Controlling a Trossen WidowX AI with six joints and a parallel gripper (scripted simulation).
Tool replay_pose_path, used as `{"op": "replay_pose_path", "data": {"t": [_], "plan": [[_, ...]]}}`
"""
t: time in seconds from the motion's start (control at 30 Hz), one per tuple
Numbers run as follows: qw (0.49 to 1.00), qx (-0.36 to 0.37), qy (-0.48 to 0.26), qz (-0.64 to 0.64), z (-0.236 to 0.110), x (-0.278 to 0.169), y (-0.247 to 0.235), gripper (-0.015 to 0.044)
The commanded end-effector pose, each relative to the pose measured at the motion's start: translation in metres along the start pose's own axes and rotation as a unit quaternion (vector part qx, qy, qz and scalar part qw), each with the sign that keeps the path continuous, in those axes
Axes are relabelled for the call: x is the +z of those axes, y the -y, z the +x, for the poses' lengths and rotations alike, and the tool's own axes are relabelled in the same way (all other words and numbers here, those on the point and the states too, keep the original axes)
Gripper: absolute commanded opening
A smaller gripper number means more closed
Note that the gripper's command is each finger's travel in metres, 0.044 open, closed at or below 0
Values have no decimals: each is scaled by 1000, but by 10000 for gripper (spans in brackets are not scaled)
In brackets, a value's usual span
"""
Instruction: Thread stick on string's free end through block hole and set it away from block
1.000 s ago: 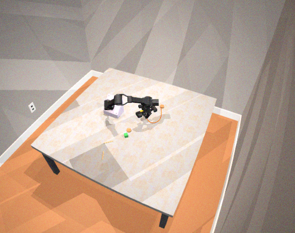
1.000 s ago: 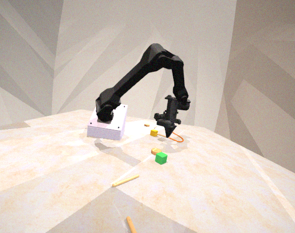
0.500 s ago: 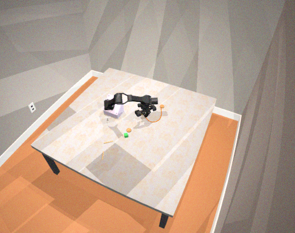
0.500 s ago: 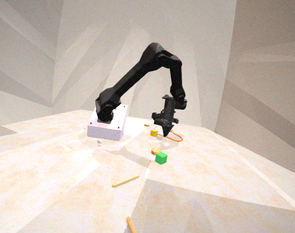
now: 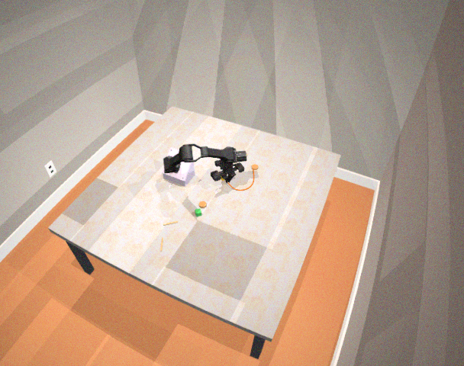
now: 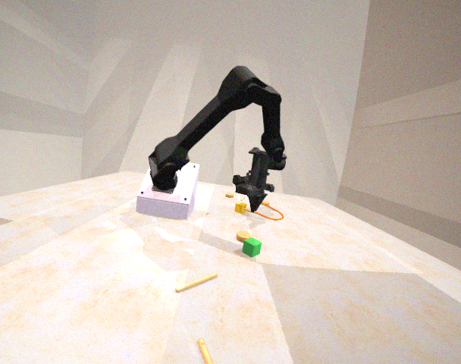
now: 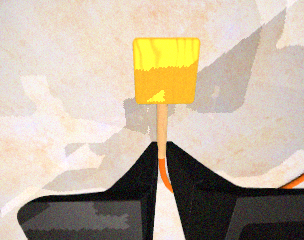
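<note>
One yellow wooden block (image 6: 240, 207). One green cube (image 6: 251, 247). Three round wooden buttons (image 6: 243, 236) (image 5: 254, 167). Three thin sticks: two loose (image 6: 196, 282) (image 6: 204, 350), one (image 7: 162, 125) on the single orange string (image 6: 273, 210). One tool (image 7: 161, 150).

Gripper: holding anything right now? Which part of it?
Yes. The gripper is shut on the stick, gripped at its string end; the front end is inside the yellow block.

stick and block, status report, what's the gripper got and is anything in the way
Gripper shut on stick. Stick tip in hole of yellow block, orange string trailing behind. Nothing between stick and block; green cube and loose sticks lie well away.
</note>
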State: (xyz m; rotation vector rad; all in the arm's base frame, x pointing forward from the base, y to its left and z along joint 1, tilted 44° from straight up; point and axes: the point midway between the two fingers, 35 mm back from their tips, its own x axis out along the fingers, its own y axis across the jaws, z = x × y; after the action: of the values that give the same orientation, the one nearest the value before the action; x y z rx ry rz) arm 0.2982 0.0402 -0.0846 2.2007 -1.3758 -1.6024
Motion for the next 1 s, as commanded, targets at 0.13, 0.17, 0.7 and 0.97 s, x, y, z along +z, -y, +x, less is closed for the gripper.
{"op": "replay_pose_path", "data": {"t": [0.13,0.17,0.7,0.97], "plan": [[1000,0,3,2,1,13,0,0],[1000,0,3,2,1,14,0,0],[1000,0,0,-1,-1,25,0,26],[1000,-1,0,-1,-3,25,0,122]]}}
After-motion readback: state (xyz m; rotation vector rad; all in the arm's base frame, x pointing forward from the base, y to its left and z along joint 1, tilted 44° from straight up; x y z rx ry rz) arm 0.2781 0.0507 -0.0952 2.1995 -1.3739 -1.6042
